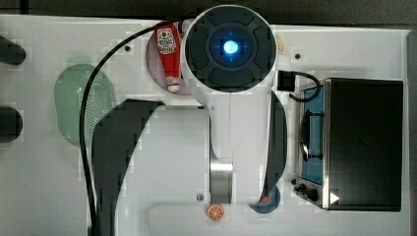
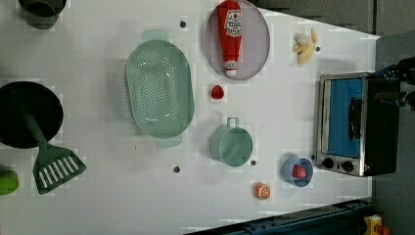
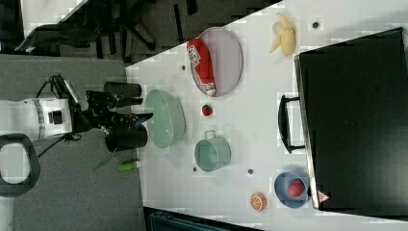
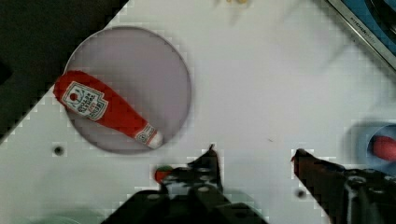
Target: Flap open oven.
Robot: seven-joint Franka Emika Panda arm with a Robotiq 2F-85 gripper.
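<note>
The oven (image 1: 366, 142) stands at the top view's right edge, with a black top and a silver front frame. Its blue-tinted door (image 2: 345, 117) lies flat against the frame, the black bar handle (image 3: 286, 123) across it. The small black knobs (image 2: 337, 164) sit at one end of the front. A corner of the oven (image 4: 369, 23) shows in the wrist view. My gripper (image 4: 254, 156) is open with nothing between its fingers. It hangs well above the table, far from the oven (image 3: 356, 120), over the white surface between the plate and the blue bowl. In the right view the gripper (image 3: 139, 109) is at the left.
A ketchup bottle (image 2: 230, 34) lies on a purple plate (image 2: 257, 46). A green colander (image 2: 159, 88), green cup (image 2: 232, 145), strawberry (image 2: 217, 91), blue bowl (image 2: 297, 172), orange slice (image 2: 262, 191) and banana (image 2: 304, 46) sit on the white table. A black pan (image 2: 29, 115) and spatula (image 2: 51, 164) lie at the left view's left.
</note>
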